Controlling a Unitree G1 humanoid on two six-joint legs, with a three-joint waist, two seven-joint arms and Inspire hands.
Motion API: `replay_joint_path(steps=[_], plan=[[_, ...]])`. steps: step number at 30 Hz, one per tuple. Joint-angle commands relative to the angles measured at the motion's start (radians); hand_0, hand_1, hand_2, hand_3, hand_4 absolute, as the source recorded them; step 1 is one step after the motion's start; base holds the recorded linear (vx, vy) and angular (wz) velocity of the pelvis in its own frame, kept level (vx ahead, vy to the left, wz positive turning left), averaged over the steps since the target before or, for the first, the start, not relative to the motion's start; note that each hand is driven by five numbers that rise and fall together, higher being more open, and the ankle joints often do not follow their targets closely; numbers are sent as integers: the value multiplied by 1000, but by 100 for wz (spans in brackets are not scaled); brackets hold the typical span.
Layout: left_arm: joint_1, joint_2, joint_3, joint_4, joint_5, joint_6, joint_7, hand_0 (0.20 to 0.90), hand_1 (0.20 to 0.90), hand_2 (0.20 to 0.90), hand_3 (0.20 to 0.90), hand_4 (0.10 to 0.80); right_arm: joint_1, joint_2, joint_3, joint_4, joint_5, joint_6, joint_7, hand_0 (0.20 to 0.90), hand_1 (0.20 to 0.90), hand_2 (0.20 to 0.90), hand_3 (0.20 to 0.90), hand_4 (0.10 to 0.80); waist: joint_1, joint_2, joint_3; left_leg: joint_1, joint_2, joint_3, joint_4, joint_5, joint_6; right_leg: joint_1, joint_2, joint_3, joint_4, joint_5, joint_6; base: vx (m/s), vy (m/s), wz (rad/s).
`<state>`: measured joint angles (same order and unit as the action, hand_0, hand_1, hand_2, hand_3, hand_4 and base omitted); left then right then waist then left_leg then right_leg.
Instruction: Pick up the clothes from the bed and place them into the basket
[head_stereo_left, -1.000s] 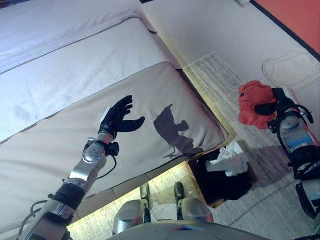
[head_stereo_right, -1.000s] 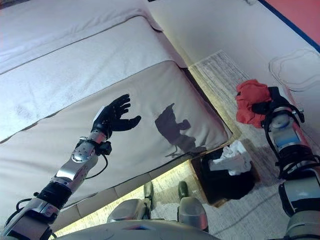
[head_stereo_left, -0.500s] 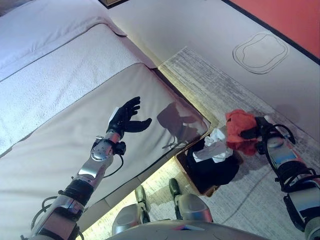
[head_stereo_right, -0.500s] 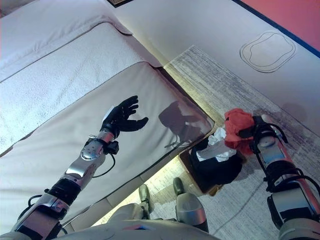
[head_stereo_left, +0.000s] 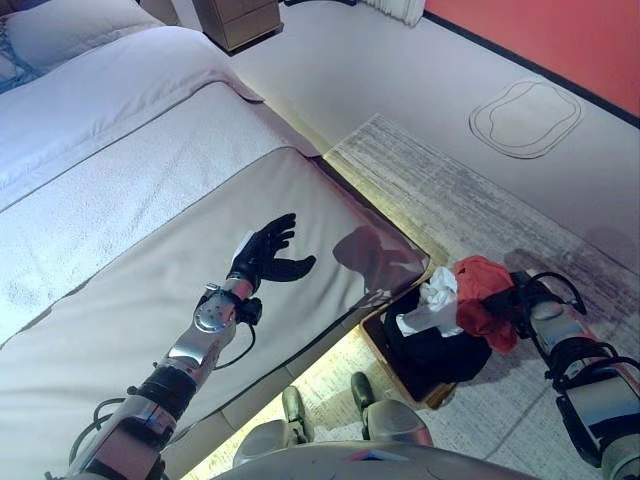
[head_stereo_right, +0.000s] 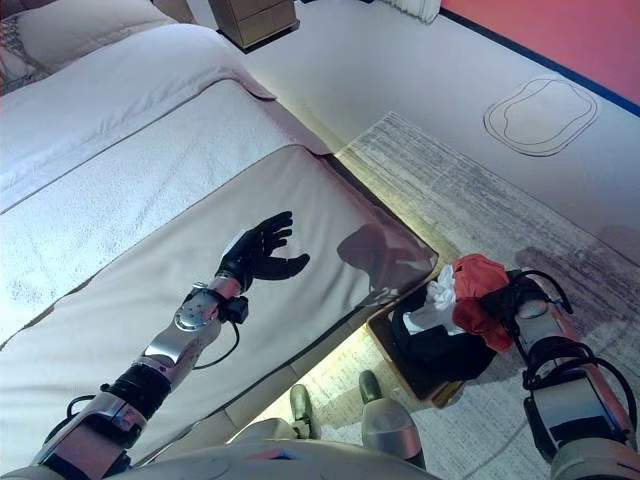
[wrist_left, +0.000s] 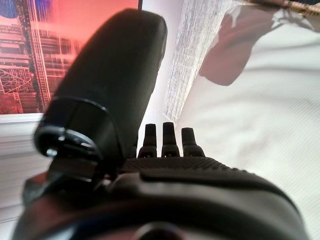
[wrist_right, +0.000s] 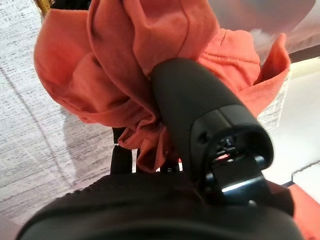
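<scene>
Right wrist view: red garment (wrist_right: 125, 65) bunched in right hand (wrist_right: 200, 125), thumb and fingers curled into folds, hanging at rim of brown basket (head_stereo_left: 440, 355) beside white cloth (head_stereo_left: 428, 300) already inside. Soft, light, floppy; likely snags on fingers at release. Left hand (head_stereo_left: 265, 255) spread, empty, above bed (head_stereo_left: 120, 200).

head eyes look down sharing bed (head_stereo_left: 120, 200) and basket (head_stereo_right: 425, 345), wrist views close

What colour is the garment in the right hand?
Orange-red crumpled cloth garment; clearest in the right wrist view.
</scene>
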<state>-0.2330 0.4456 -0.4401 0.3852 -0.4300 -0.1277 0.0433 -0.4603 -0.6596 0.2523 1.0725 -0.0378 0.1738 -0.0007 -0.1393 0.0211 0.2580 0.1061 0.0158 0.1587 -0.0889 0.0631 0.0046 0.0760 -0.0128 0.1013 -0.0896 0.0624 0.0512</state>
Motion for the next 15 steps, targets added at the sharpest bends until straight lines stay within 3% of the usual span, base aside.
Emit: replay_joint_path(steps=[1, 15], plan=[[-43, -5, -21, 10, 22, -92, -8, 900, 900, 900, 900, 800, -64, -34, 45, 76, -46, -37, -47, 900, 900, 900, 900, 800, 23, -5, -101, 23, 41, 11, 54, -173, -9, -94, -34, -20, 66, -19, 49, 0, 0, 0], [-42, -3, -22, 16, 17, -90, -2, 900, 900, 900, 900, 800, -40, -17, 40, 110, -52, -21, -27, 900, 900, 900, 900, 800, 32, -2, -112, 28, 38, -3, 44, -170, -7, -90, -37, -18, 62, -16, 54, 0, 0, 0]])
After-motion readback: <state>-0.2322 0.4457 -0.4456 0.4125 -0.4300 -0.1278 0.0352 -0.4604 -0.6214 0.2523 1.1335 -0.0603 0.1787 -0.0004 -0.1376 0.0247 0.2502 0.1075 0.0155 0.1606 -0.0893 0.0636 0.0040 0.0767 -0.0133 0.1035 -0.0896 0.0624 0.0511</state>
